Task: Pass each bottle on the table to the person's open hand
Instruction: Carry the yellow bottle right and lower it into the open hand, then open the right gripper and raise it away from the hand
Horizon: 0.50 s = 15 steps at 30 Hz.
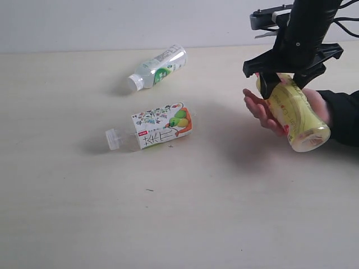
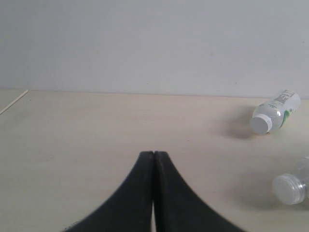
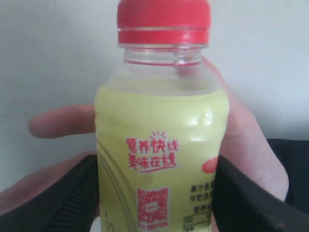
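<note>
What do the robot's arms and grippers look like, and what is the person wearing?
Both grippers are matte black. The left gripper has two smooth fingers tapering to narrow tips. The right gripper has a wide winged body on a black arm, with black cables beside it. The person wears a black sleeve.

exterior looks down on the table; left wrist low, sharing the small bottle; right wrist seemingly very close.
</note>
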### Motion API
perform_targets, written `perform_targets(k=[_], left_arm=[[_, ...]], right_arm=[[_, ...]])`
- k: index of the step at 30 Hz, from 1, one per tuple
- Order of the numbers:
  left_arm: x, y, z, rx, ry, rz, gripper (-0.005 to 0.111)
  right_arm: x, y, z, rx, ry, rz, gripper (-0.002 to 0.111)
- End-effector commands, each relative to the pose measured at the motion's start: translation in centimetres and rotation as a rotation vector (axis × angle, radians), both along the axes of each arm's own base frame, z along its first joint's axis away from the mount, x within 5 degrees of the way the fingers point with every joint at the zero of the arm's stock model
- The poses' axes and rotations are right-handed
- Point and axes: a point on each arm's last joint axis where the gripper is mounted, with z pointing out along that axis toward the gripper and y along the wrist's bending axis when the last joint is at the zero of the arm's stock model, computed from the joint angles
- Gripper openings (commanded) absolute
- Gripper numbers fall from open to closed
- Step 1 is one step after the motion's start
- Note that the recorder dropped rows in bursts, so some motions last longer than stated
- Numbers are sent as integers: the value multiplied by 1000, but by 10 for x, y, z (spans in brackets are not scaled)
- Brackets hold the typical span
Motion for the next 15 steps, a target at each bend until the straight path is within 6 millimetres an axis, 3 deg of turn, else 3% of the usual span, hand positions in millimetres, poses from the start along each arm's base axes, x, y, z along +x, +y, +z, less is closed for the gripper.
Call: perform_targets(k=[1,6,13,15], left_arm=[[0,0,1,6,-12,2,0],[0,0,1,6,-12,2,0],[0,0,1,6,-12,2,0],[0,0,1,6,-12,2,0]], right_arm=[[4,-2,2,3,-30,0,59],[4,-1,2,2,-35,7,77],[6,0,3,7,-55,8,78],[6,-1,22,5,-55,11,78]])
